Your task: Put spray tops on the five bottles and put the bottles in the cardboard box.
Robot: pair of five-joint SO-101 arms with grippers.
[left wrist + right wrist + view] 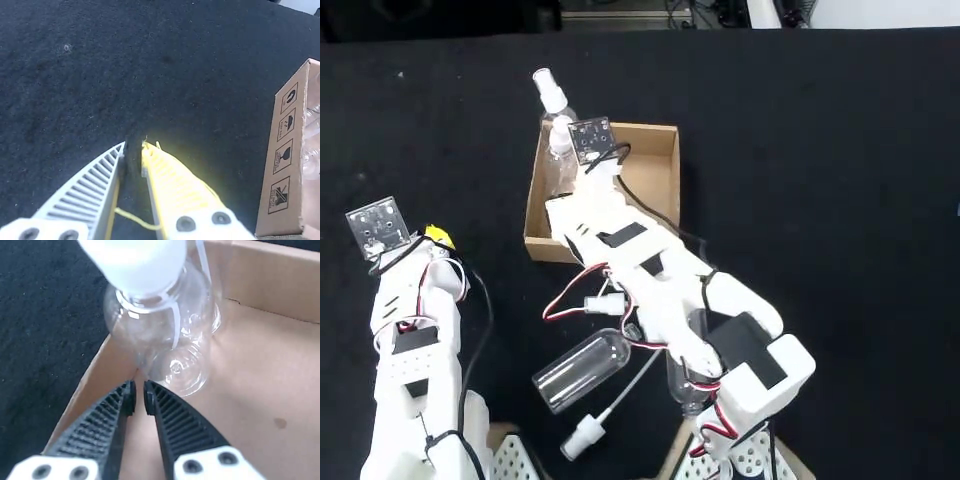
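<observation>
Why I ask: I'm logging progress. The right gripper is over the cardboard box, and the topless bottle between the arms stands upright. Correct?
No. The topless bottle lies on its side on the table, as the high view shows. The right gripper is indeed over the cardboard box.

2 capped btls (558, 135) upright in cardboard box (655, 180), uncapped btl (582, 370) lying outside.

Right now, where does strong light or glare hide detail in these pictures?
Right wrist view: the spray top on one bottle in the cardboard box is washed out to white. Left wrist view: on the left gripper the yellow fingertip glares. High view: the lying bottle shows bright streaks against the black table.
</observation>
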